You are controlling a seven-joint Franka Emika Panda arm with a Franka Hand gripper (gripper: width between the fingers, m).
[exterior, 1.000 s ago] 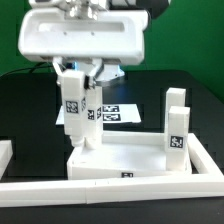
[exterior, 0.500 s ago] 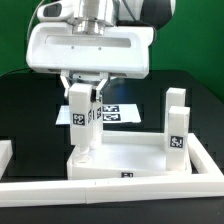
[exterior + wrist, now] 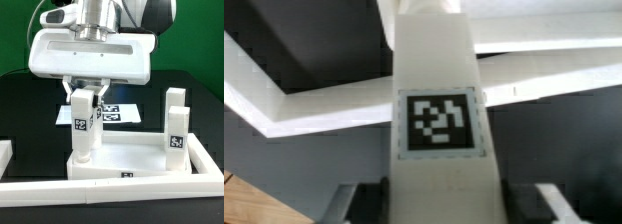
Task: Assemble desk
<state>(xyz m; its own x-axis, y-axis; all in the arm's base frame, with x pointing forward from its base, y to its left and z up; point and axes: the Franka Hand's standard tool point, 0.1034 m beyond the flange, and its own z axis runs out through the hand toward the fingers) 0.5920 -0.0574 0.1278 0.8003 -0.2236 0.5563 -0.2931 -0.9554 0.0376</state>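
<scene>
The white tray-like tabletop [image 3: 135, 160] lies at the table's front. My gripper [image 3: 85, 100] is shut on a white square leg [image 3: 82, 128] with a black-and-white tag. It holds the leg upright over the tabletop's corner socket on the exterior view's left, with the leg's foot at the socket. In the wrist view the leg [image 3: 441, 110] runs down between my fingers [image 3: 358, 200] toward the tabletop rim [image 3: 295, 110]. Two more tagged legs [image 3: 177, 128] stand upright at the corners on the exterior view's right.
The marker board [image 3: 118, 114] lies flat on the black table behind the tabletop. A long white border rail [image 3: 110, 188] runs along the front, and another piece [image 3: 5, 152] sits at the exterior view's left edge. A green backdrop closes the back.
The leg was upright in my gripper one second ago and still is. My gripper has moved down and slightly toward the exterior view's right, centred over the corner socket.
</scene>
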